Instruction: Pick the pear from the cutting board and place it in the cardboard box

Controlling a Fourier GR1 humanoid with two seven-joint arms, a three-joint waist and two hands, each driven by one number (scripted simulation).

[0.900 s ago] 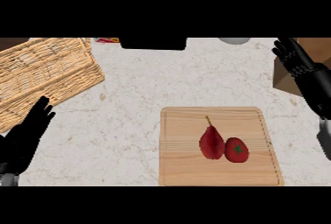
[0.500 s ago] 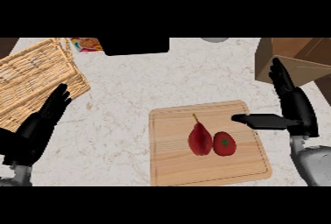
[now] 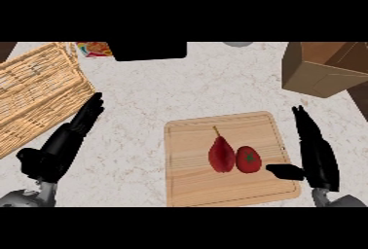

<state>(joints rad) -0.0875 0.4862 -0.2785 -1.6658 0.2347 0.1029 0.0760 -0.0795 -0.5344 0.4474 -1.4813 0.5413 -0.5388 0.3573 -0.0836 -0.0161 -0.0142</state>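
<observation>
pear lies on the cutting board, touching a red tomato on its right | right hand at the board's right edge, fingers straight, thumb near the tomato, holds nothing | left hand edge-on and narrow by the wicker basket | cardboard box far right

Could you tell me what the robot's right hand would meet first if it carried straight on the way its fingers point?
Probably the cardboard box: the right hand, open beside the cutting board, points up the view along bare counter toward it. Height is unclear.
</observation>
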